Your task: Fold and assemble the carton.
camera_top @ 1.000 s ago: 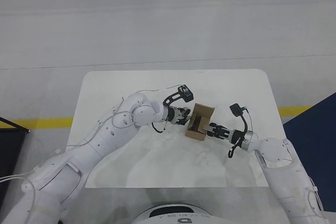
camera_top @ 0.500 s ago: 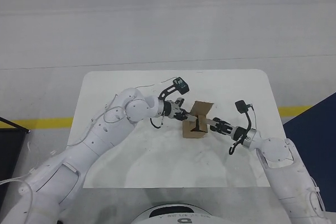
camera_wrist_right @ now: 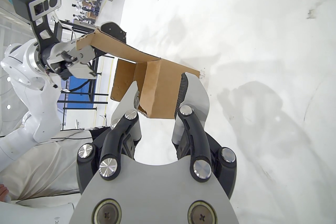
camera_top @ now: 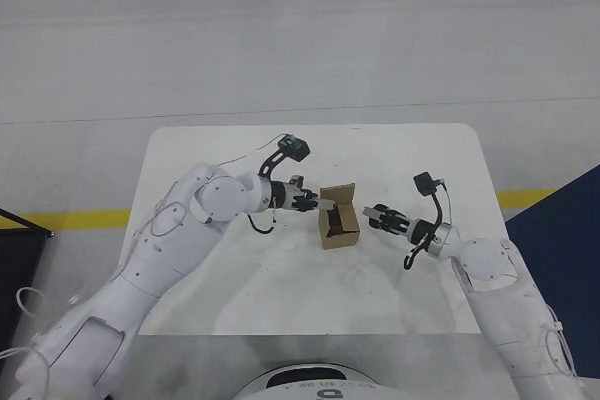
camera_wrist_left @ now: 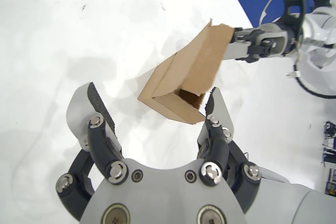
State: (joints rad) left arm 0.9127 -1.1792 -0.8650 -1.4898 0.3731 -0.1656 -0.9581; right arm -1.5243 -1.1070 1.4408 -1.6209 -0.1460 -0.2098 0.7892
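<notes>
A small brown carton [camera_top: 338, 222] stands partly folded near the middle of the white table, one flap raised and its top open. My left gripper [camera_top: 305, 200] sits just beside its left side. In the left wrist view this gripper [camera_wrist_left: 151, 101] is open, one fingertip [camera_wrist_left: 211, 104] close to the carton [camera_wrist_left: 183, 78] corner. My right gripper [camera_top: 372, 214] is at the carton's right side. In the right wrist view it [camera_wrist_right: 158, 89] is part open at a carton [camera_wrist_right: 126, 51] wall, with the open left gripper [camera_wrist_right: 78, 57] beyond the raised flap.
The white table [camera_top: 280, 290] has bare room all around the carton, with rounded corners and its far edge well behind. A blue panel [camera_top: 580, 230] stands on the floor off the table's right side.
The carton has shifted left. My left gripper has drawn back to the left off the carton. My right gripper has followed the carton leftward.
</notes>
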